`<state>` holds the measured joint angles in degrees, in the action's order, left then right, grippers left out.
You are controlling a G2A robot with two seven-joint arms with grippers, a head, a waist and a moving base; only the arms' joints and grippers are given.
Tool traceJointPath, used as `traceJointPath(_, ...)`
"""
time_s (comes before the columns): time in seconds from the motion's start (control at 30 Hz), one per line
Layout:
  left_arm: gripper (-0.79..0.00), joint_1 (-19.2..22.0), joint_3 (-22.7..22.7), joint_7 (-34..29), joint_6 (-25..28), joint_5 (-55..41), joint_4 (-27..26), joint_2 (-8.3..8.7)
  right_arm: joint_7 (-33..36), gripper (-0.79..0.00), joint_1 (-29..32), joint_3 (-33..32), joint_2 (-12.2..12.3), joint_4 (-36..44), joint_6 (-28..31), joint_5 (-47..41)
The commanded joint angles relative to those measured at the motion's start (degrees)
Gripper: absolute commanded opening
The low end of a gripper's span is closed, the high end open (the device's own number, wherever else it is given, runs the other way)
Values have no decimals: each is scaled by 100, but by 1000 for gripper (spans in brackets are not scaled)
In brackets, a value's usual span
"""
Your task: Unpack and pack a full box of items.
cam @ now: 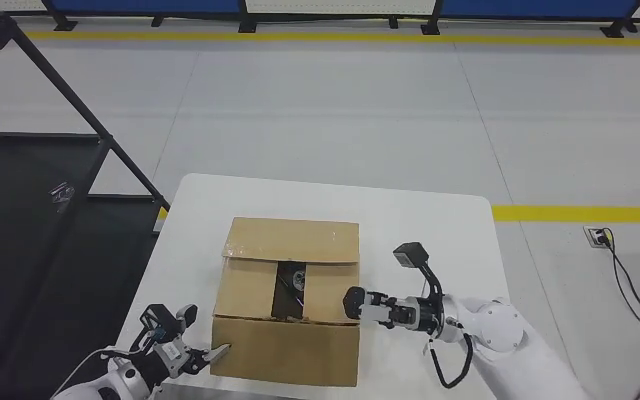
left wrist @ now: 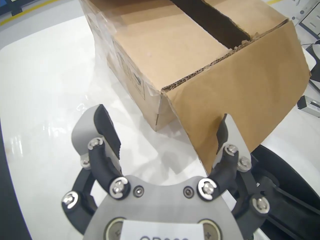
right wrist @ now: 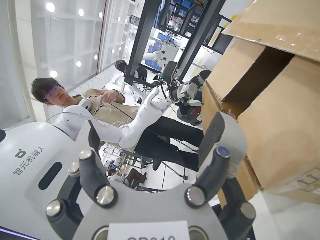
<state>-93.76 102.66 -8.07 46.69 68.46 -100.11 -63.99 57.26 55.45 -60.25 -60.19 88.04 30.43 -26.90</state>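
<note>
Cardboard box (cam: 250, 295) sits left of centre on the bench (cam: 430, 225), its near flap almost at the near edge. Two inner flaps (cam: 325, 290) lie nearly flat, with a dark gap (cam: 289, 288) between them; the contents are too dark to name. Near outer flap (left wrist: 237, 88) is folded out and hangs toward the robot.

Left claw (left wrist: 163, 123): fingers apart, holding nothing, low at the box's near-left corner. One finger (left wrist: 226, 131) overlaps the hanging flap's lower edge; touching or just off, cannot tell.

Right claw (cam: 350, 303): fingers apart, empty, at the box's right side by the top edge.

Judged step: opening the flaps. Unpacking not begun.

Risks:
- Bench top is glossy. A pull or push from one side only would likely skid or twist the box rather than lift a flap, and neither claw is bracing it.
- Flap edges are ragged with corrugation exposed. A pinch near a corner may tear it.
- Left claw closing here may catch only the flap's corner and slip off.
- The gap is narrow. Reaching in before the inner flaps are raised risks snagging them or the contents.
</note>
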Motion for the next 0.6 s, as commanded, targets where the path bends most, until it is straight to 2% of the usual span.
traceJointPath(0.0, 0, 0, 0, 0, 1, -1, 0, 0, 0, 0, 0, 0, 0, 0, 0, -1)
traceJointPath(0.2, 0, 0, 0, 0, 1, -1, 0, 0, -200, 0, 62, 25, -21, -10, -185, -166)
traceJointPath(0.4, 0, -31, -46, 14, -151, 23, -111, 9, -281, 0, -301, 278, -136, -505, -1149, -582)
traceJointPath(0.57, 0, -30, -184, 106, -386, 176, -146, 8, -593, 0, -555, 446, -223, -762, -1661, -433)
